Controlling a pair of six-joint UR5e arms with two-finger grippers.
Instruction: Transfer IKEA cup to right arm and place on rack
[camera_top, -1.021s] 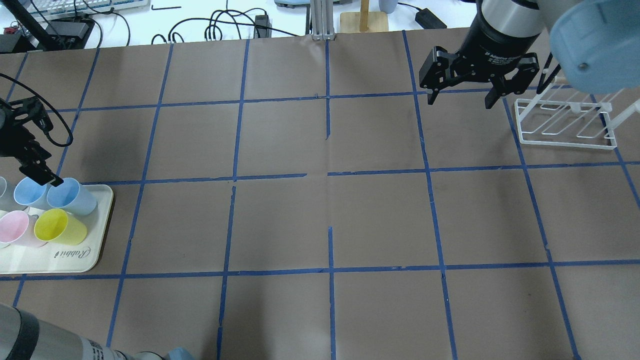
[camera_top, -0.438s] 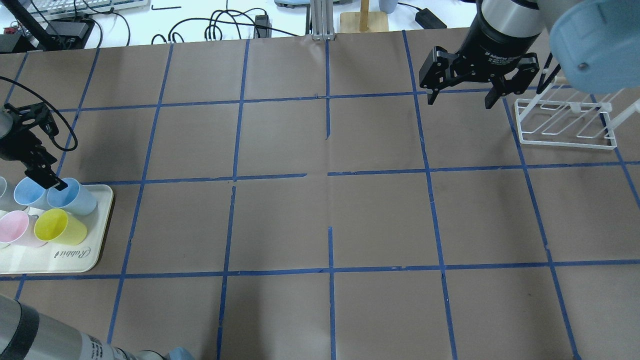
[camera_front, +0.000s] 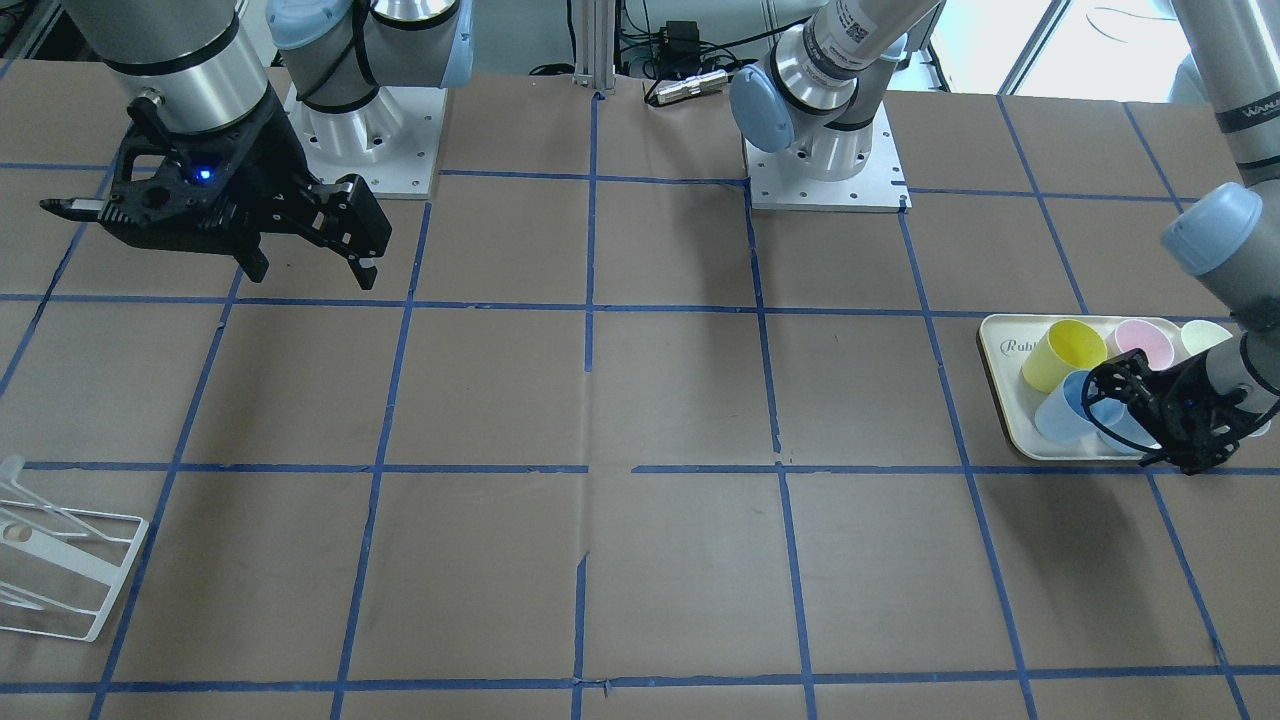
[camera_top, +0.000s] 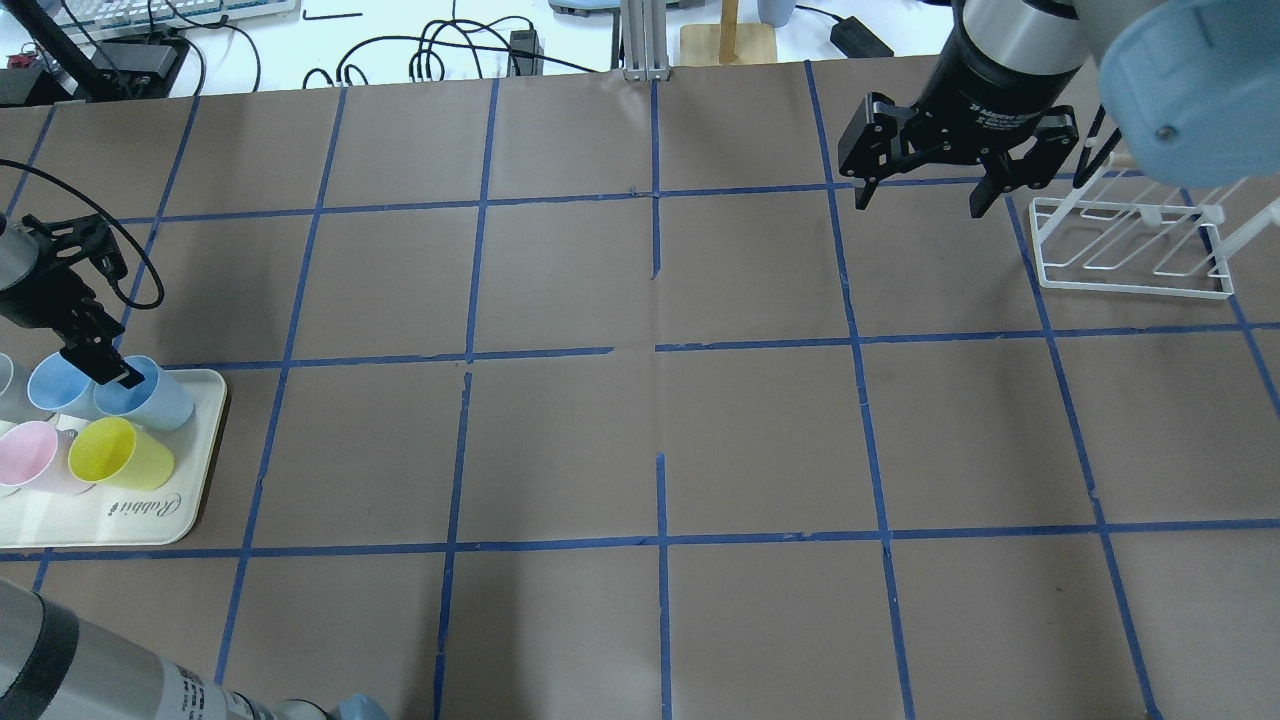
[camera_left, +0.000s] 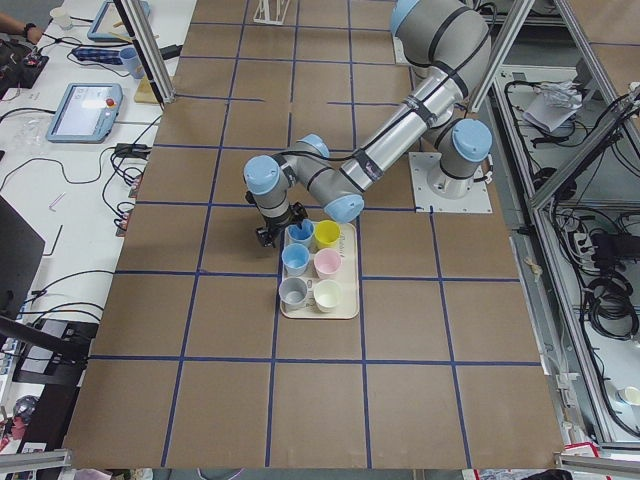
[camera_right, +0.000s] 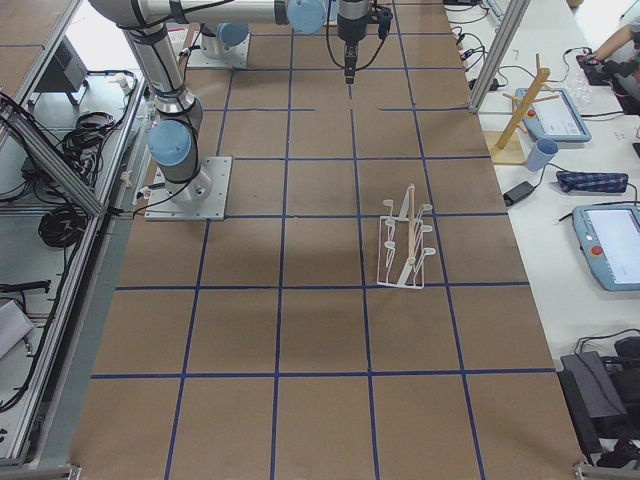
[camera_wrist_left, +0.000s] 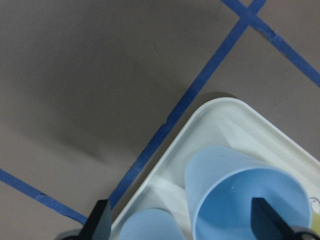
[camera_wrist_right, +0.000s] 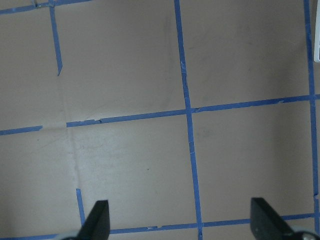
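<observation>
Brown paper crossed by blue tape lines covers the table. Pale blue and upright, the IKEA cup (camera_top: 150, 398) stands in the cream tray (camera_top: 150, 520), in the tray's corner farthest from the robot and toward the table's middle. A second blue cup (camera_top: 55, 385) is just beside it, with a yellow cup (camera_top: 110, 452) and a pink cup (camera_top: 28, 455) in the next row. The left gripper (camera_wrist_left: 182, 222) hangs low over that corner, jaws wide. One fingertip shows over the cup's mouth, the other out by the tray's rim — whether either touches the cup I cannot tell. Well apart from the tray, at the table's other end, the right gripper (camera_top: 920, 203) hangs spread wide and holds nothing — high up, well away from the rack (camera_top: 1135, 290).
</observation>
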